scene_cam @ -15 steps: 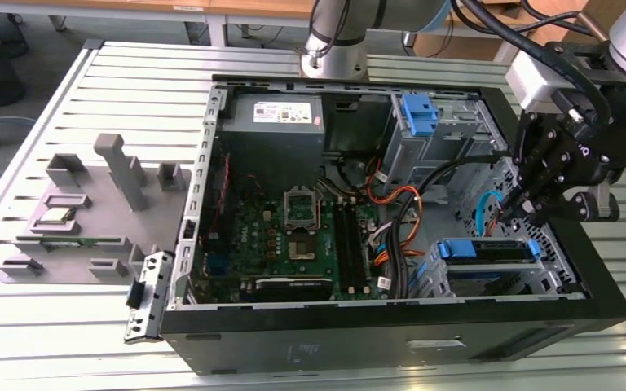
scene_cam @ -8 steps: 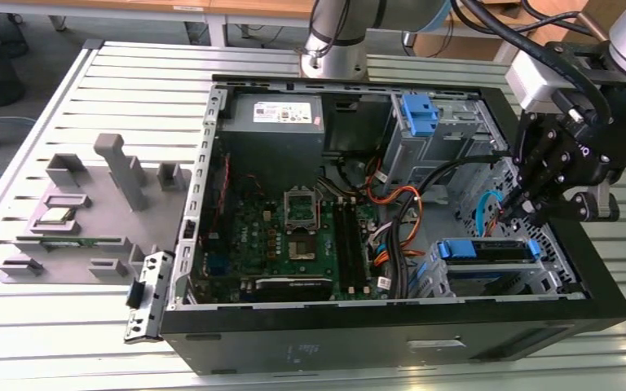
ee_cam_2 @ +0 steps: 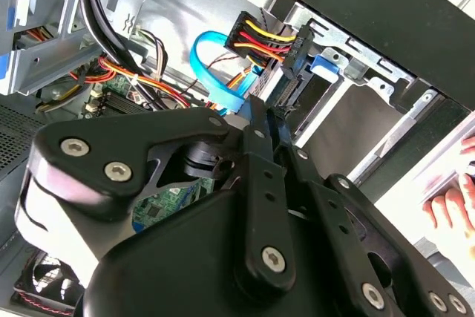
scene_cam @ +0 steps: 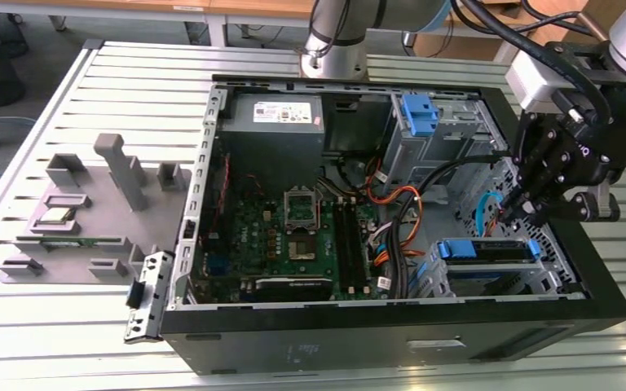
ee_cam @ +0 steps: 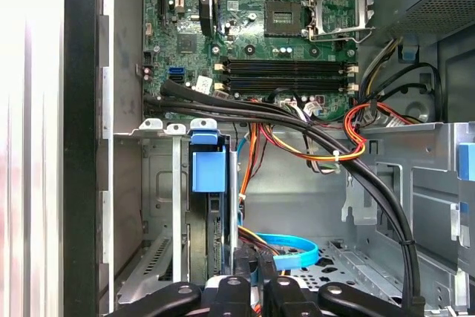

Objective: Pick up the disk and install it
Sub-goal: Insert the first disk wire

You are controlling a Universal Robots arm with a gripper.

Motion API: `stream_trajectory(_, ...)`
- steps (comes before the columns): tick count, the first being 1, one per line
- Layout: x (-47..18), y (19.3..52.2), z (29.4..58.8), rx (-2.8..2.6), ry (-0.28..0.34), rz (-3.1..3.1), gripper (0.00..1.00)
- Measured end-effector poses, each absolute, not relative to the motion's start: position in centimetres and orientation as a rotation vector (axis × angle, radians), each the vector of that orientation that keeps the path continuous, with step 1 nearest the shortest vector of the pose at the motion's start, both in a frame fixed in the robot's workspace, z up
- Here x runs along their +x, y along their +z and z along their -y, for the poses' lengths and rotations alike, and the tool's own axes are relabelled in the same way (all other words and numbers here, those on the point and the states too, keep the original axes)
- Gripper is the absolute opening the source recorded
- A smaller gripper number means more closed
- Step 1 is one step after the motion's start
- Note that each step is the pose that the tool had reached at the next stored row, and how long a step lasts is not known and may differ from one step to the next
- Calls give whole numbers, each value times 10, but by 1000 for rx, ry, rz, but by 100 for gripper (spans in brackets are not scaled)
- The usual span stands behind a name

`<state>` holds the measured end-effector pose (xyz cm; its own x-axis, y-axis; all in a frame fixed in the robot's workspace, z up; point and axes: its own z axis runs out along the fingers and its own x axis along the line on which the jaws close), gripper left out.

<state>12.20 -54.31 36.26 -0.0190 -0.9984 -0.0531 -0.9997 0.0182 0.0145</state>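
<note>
The disk [scene_cam: 487, 249] sits in the drive bay at the case's front corner on the exterior view's right, its blue bracket on top. In the first wrist view the disk [ee_cam: 214, 237] stands edge-on in the bay under its blue bracket tab [ee_cam: 208, 170]. My gripper [scene_cam: 517, 218] hangs just above the bay's far side, fingers together and pointing down. In the second wrist view the gripper [ee_cam_2: 256, 107] is shut, its tip close to a black power connector [ee_cam_2: 286, 72] with red and yellow wires and a light blue data cable [ee_cam_2: 215, 72]. I see nothing held between the fingers.
The open computer case [scene_cam: 400, 326] lies on a slatted metal table. Inside are the motherboard [scene_cam: 291, 236], a grey power supply [scene_cam: 280, 114], an upper bay with a bare blue bracket [scene_cam: 420, 110] and thick black cables [ee_cam: 356, 161]. A grey parts fixture [scene_cam: 85, 212] stands left. A person's hand [ee_cam_2: 453, 202] is outside the case.
</note>
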Motion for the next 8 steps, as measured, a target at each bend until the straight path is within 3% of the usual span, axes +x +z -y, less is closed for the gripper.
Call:
stream_trajectory(2, 122, 363, 543, -2181, 74, -2222, 17)
stream_trajectory(3, 122, 363, 543, -2181, 74, -2222, 24)
stream_trajectory(8, 126, 362, 543, -2196, 112, -2239, 24)
